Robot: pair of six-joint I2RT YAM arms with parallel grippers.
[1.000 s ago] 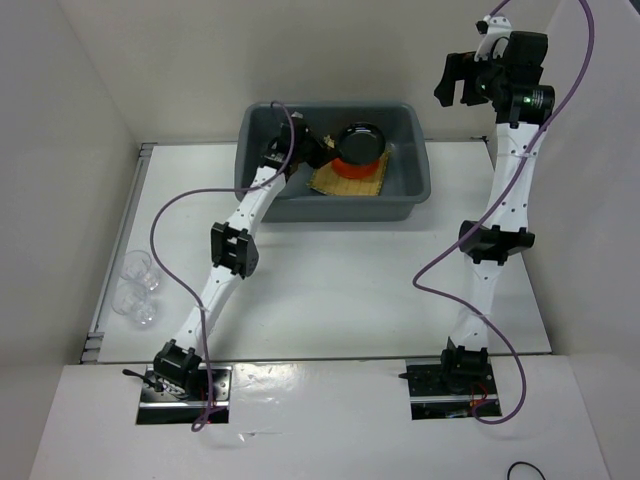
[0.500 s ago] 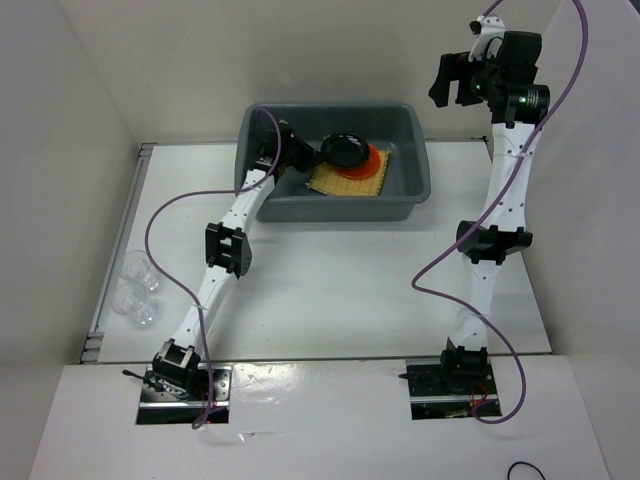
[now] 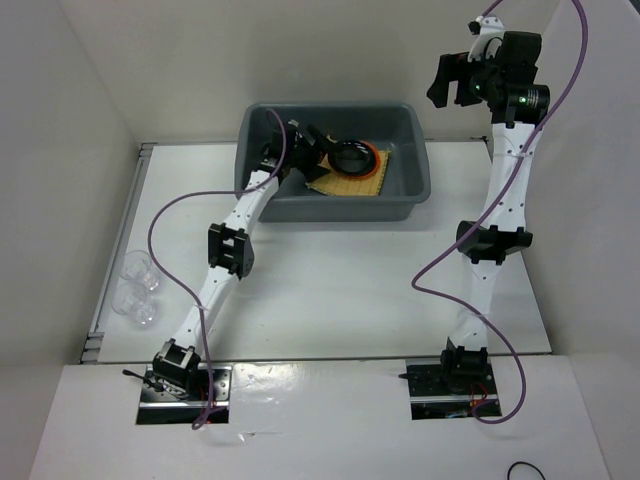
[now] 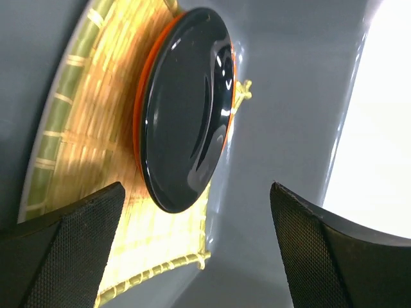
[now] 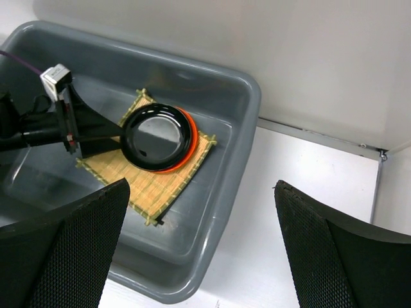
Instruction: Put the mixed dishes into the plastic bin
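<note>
We see the grey-blue plastic bin point(image 3: 420, 182) at the worktop's point(image 3: 350, 280) 12 o'clock. Inside it the black plate point(image 3: 352, 155) sits on the orange plate point(image 3: 375, 162), and both lie on the woven mat point(image 3: 350, 183). Our left gripper point(image 3: 322, 152) hangs inside the bin at the black plate's 9 o'clock, jaws wide and empty. Our right gripper point(image 3: 455, 80) hovers high at the bin's 2 o'clock, jaws wide and holding nothing. The clear glasses point(image 3: 135, 292) stand at the worktop's 9 o'clock edge.

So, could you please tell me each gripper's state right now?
Left gripper: open, empty, by the black plate.
Right gripper: open, empty.
</note>
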